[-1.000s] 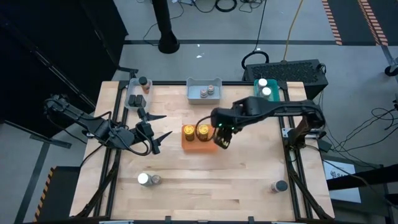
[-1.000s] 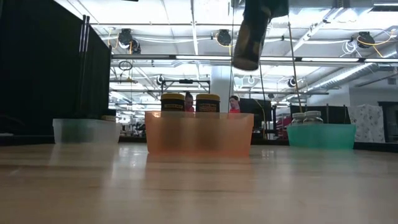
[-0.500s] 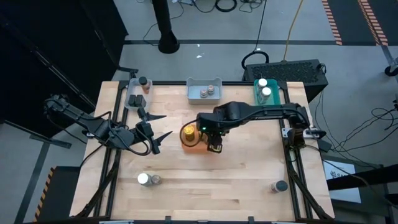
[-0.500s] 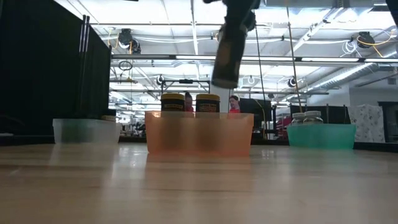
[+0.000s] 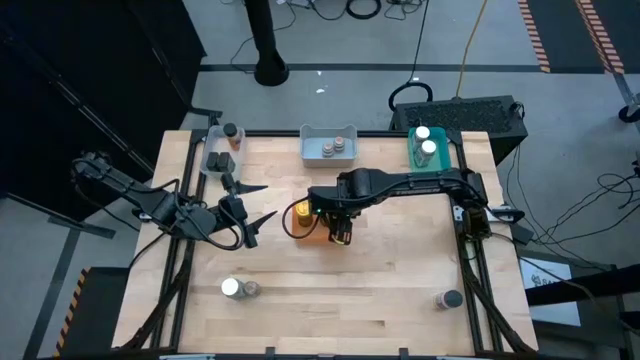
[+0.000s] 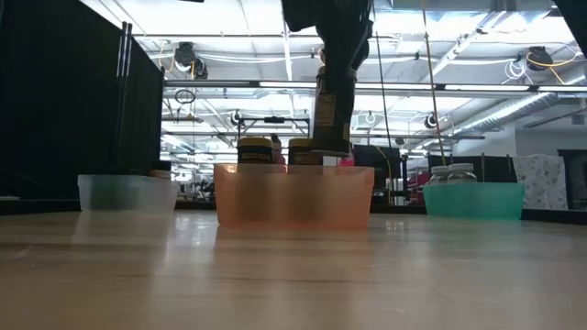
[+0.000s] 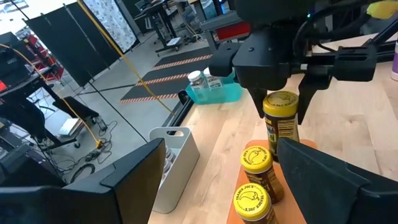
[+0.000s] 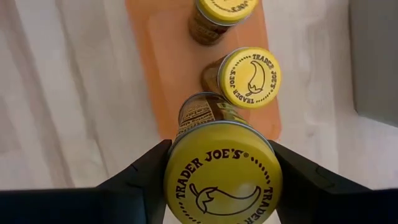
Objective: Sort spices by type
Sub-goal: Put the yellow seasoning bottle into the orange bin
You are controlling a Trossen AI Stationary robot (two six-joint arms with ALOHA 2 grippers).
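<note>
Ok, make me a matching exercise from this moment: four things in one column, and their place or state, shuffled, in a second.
Things:
1. right gripper
2. left gripper
3. teal tray
4. orange tray

Place or state:
A. open and empty, left of the orange tray
B. holds two white-lidded jars at the table's far right corner
C. shut on a yellow-lidded jar above the orange tray
D. holds two yellow-lidded jars at the table's middle

Pairs: 1-C, 2-A, 3-B, 4-D

Bright overhead ceiling lights (image 6: 275, 85); foreground tabletop (image 6: 293, 284) blurred.
</note>
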